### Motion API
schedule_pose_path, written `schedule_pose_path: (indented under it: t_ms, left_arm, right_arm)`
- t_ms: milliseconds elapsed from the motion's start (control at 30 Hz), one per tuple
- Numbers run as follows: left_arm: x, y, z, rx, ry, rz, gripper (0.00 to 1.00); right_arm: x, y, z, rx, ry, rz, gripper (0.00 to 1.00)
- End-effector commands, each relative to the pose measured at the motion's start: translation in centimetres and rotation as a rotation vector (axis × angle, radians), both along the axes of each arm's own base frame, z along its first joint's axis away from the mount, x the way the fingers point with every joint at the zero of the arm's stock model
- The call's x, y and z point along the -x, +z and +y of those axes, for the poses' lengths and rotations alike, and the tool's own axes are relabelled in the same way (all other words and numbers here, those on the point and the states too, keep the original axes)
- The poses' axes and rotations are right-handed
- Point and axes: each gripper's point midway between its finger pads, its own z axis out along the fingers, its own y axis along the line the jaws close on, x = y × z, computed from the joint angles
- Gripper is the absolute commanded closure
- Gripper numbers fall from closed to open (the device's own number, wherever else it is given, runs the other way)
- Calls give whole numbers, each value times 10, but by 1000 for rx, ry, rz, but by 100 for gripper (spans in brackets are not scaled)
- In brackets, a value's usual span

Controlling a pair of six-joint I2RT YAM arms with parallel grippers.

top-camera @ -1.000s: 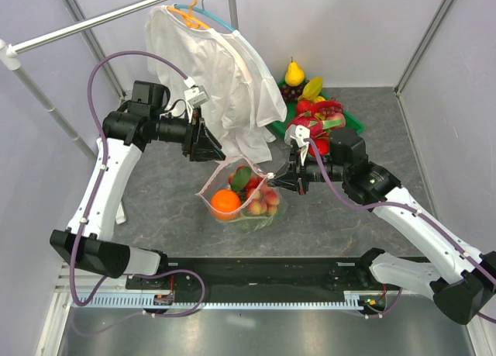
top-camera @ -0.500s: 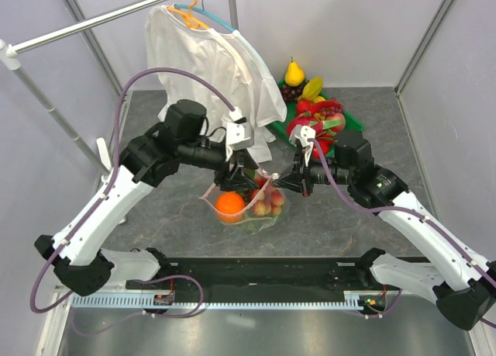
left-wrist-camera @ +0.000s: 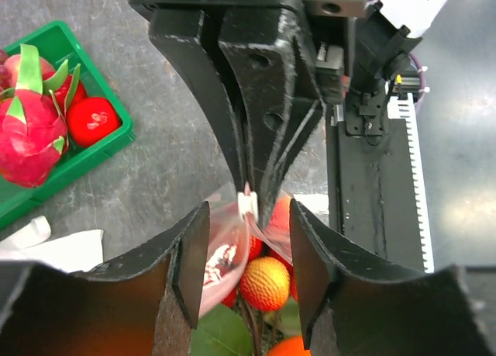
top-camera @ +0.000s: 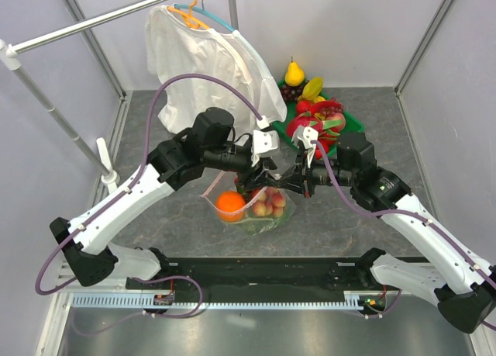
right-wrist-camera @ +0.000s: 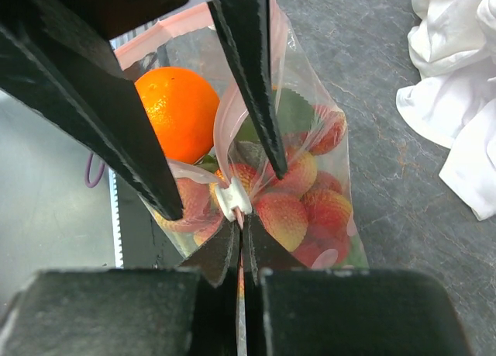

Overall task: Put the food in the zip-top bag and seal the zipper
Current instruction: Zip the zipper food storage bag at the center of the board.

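Fruit fills the lower part of the zip-top bag (top-camera: 260,209), which stands on the grey table (top-camera: 325,224) between my two arms. An orange (right-wrist-camera: 180,112) sits at one side. Beside it is a cluster of red, bumpy-skinned fruits (right-wrist-camera: 283,216), with a green leaf (right-wrist-camera: 291,112) above them. The bag's mouth points up, and the pale-pink zipper (right-wrist-camera: 167,32) runs along its top edge. Farther back, a green tray (left-wrist-camera: 54,178) holds a pink dragon fruit (left-wrist-camera: 27,131), a round red fruit (left-wrist-camera: 91,122) and other pieces. In the overhead view a yellow pear (top-camera: 294,73) stands at its far end. A white shirt (top-camera: 209,69) hangs on a hanger behind the bag, and its hem reaches the table.

My right gripper (right-wrist-camera: 240,240) is fully closed. Its tips pinch the white tab (right-wrist-camera: 232,199) at the end of the zipper, right at the bag's mouth. My left gripper (left-wrist-camera: 248,255) reaches in from the opposite side with its fingers about halfway apart, and it grasps nothing. The bag's upper edge and the tab lie in the gap between those fingers. One fingertip is on the orange's side of the bag and the other is on the red fruits' side. The tips of the two grippers nearly meet above the bag, nose to nose.
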Motion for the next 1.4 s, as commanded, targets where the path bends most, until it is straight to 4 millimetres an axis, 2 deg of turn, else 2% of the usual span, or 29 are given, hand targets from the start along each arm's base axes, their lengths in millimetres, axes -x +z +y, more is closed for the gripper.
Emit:
schedule_pose_path:
  t_ms: [0,133,167,200,300,400,567,633,1000,1233,1367]
  left_arm:
    - [-9,4,-11,26,5,-50,51]
    - [-11,-3,-11,6,15,-50,60]
    - [-11,-4,-10,3,20,-51,63]
    - [-11,-4,-9,0,22,-52,70]
    - [-10,-9,-2,-25,33,-51,83]
    - [-2,-21,9,-68,22,-33,89]
    - [5,-35,27,-127,24,-13,91]
    - [1,-39,36,-148,47,-14,92]
    - [-8,-39,81,-192,137,-28,91]
    - [-13,-39,101,-214,197,-40,91]
    - [-14,-37,107,-215,211,-43,94]
  right_arm:
    - [1,28,2,-69,12,-97,100]
    - [1,30,1,-72,8,-104,100]
    - [1,30,0,-73,0,-105,100]
    - [1,28,-1,-69,-4,-104,100]
    - [1,26,-3,-66,-13,-103,100]
    - [-1,23,-5,-58,-37,-102,100]
    - [0,22,-8,-59,-48,-102,100]
    - [1,22,-10,-58,-53,-109,100]
    - [-3,16,-23,-46,-124,-108,100]
    - [-9,10,-38,-27,-191,-112,100]
    - [-9,5,-45,-13,-219,-105,100]
